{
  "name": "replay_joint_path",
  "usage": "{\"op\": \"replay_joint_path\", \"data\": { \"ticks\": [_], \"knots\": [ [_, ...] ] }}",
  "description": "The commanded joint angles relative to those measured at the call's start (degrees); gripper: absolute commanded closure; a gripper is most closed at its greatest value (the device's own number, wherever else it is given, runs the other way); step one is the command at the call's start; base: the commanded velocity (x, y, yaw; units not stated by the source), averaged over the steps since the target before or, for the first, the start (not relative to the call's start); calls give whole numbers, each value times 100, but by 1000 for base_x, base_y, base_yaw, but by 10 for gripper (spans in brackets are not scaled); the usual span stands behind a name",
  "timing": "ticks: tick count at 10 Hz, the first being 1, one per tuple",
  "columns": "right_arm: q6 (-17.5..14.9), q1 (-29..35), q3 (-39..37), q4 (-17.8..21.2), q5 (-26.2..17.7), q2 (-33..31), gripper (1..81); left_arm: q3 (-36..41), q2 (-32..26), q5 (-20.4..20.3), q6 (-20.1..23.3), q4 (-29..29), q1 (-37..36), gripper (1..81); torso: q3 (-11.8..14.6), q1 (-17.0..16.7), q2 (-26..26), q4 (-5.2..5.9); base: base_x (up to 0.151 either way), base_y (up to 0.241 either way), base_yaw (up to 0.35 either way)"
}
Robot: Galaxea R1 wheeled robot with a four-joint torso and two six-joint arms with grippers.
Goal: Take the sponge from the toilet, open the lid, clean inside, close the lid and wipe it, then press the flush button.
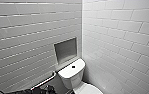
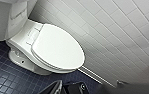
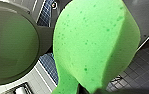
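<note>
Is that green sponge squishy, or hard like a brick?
Probably squishy: the sponge is dotted with little holes, like soft foam. It likely bends easily, since one end looks pinched much narrower than the rest. It is probably light for its size too, and its pitted surface should not slip much.

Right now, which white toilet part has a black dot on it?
The tank top: the dark flush button sits there; the closed lid is plain white.
</note>
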Motion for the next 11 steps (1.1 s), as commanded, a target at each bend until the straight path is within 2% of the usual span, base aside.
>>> {"op": "replay_joint_path", "data": {
  "ticks": [1,5,7,8,11],
  "knots": [
    [-31,20,415,-221,-276,-290,811,-607,123,893,-33,-810,-1523,10,-373,0,0,0,0,0,0],
    [-31,20,432,-264,-198,-299,811,-1573,870,1252,-33,-1338,-2525,10,-1023,5,9,0,0,0,0],
    [-31,11,441,-265,-189,-290,811,-2241,1397,1490,-42,-1399,-2886,10,-1096,7,11,0,0,0,0],
    [-31,11,432,-274,-189,-281,811,-2497,1609,1579,-33,-1469,-3070,10,-997,11,13,0,0,0,0],
    [-31,19,441,-282,-189,-299,811,-3086,2136,1649,-42,-1531,-3598,10,-1045,13,17,0,0,0,0]
  ]
}}
